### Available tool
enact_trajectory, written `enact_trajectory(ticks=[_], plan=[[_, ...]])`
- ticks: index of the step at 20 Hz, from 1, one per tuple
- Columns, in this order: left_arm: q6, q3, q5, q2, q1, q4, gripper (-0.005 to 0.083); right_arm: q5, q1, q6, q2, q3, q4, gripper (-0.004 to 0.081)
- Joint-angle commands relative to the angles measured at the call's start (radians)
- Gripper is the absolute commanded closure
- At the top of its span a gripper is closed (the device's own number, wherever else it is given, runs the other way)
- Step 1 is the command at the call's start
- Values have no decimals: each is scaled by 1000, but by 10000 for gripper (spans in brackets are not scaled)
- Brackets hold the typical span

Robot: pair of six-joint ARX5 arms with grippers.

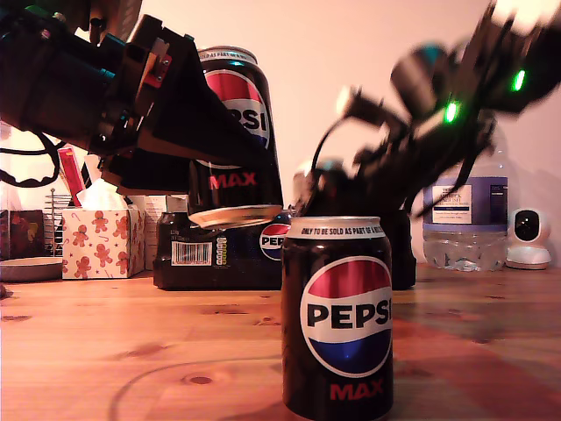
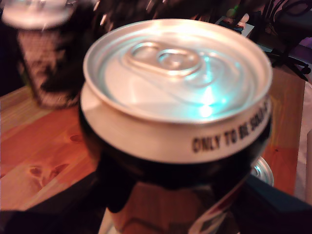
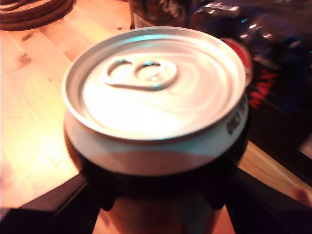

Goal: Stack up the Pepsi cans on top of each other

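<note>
My first gripper (image 2: 161, 212) is clamped on a black Pepsi Max can with a silver rim (image 1: 235, 132). It holds this raised can clear of the pale wooden table (image 1: 123, 351), tilted, towards the exterior view's left. Its silver base hangs just above and beside the top of a second black Pepsi Max can (image 1: 337, 316). That front can stands upright on the table, nearest the exterior camera, with no jaws on it.

My second gripper (image 3: 165, 212) grips a third black Pepsi Max can (image 3: 156, 97), dark fingers (image 3: 68, 204) on either side below its shoulder. The front can partly hides this third can in the exterior view, but it is held up off the wood. The arm reaching in from the exterior view's right is blurred.

Behind the cans lies a shrink-wrapped black multipack of Pepsi cans (image 1: 215, 250). Beside it, towards the exterior view's left, is a white box printed with gingerbread figures (image 1: 101, 241). Towards the right are a large clear plastic water bottle (image 1: 465, 219) and a small white camera (image 1: 529, 237).
</note>
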Motion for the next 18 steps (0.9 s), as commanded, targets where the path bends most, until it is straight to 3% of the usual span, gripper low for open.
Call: enact_trajectory(ticks=[1,12,18], plan=[[10,-2,5,-29,-3,32,416,11,-14,3,-55,16,-18,570],[16,-2,10,-29,-3,34,415,-4,-42,29,-117,15,-153,583],[17,-2,9,-29,-3,39,416,-49,-50,-5,-159,-20,-117,583]])
